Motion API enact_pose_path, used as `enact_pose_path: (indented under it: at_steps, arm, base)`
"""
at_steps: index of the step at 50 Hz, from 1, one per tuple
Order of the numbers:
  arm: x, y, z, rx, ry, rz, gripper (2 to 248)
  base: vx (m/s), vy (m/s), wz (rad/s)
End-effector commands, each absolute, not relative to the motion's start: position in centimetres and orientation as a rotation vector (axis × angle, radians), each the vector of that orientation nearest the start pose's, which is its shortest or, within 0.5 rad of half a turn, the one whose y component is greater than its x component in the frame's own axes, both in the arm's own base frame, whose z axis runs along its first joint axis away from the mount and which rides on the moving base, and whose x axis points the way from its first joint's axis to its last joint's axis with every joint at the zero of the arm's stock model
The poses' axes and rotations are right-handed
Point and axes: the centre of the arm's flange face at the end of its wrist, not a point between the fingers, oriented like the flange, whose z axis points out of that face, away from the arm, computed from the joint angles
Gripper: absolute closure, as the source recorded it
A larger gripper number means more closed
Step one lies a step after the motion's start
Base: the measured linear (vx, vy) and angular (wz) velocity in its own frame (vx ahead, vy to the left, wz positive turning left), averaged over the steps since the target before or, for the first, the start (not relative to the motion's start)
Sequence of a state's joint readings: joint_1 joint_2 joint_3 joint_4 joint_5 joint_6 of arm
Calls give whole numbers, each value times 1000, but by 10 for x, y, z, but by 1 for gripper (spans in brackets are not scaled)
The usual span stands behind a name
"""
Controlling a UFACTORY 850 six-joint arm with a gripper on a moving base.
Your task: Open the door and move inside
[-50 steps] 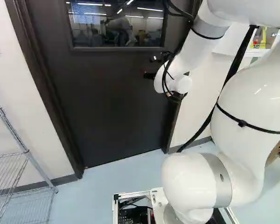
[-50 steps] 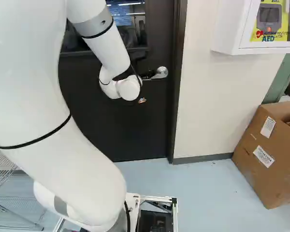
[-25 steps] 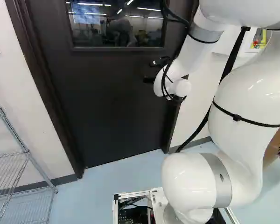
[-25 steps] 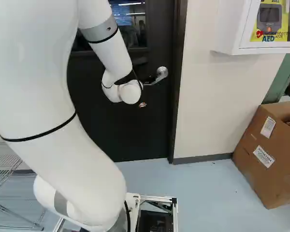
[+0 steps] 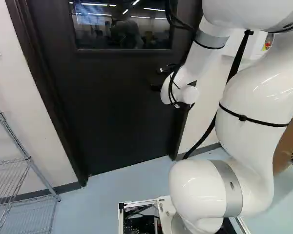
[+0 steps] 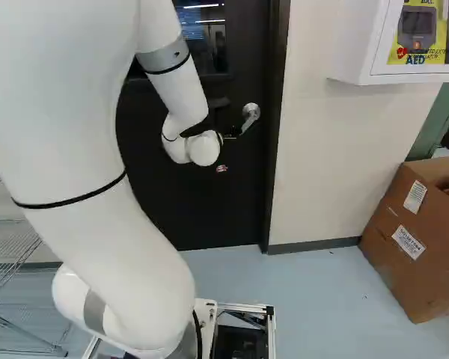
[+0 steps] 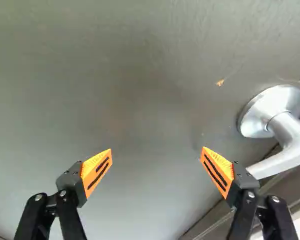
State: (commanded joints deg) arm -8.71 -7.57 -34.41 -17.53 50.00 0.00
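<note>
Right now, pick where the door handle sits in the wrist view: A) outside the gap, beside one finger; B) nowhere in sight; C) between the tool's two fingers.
A: the handle shows outside the open tool, beside one finger, with only the door's flat face seen between the two.

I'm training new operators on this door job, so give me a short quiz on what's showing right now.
1. True or false: in the right base view, the lever on the door slopes downward from its round mount.

2. In the wrist view, where is the lever relative to the tool?
a) outside its two fingers
b) clamped in it
c) midway between them

3. Fill in: the cardboard box stands on the ____.

Key: 1 true; 2 a; 3 floor.
</note>
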Motion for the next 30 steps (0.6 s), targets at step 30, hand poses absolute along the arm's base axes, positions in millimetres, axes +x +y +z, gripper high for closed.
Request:
enact_pose_path:
  at_steps: [30]
  arm:
    - [464,-50,384,-2540,-276,-1858,3]
  base:
    - [0,0,0]
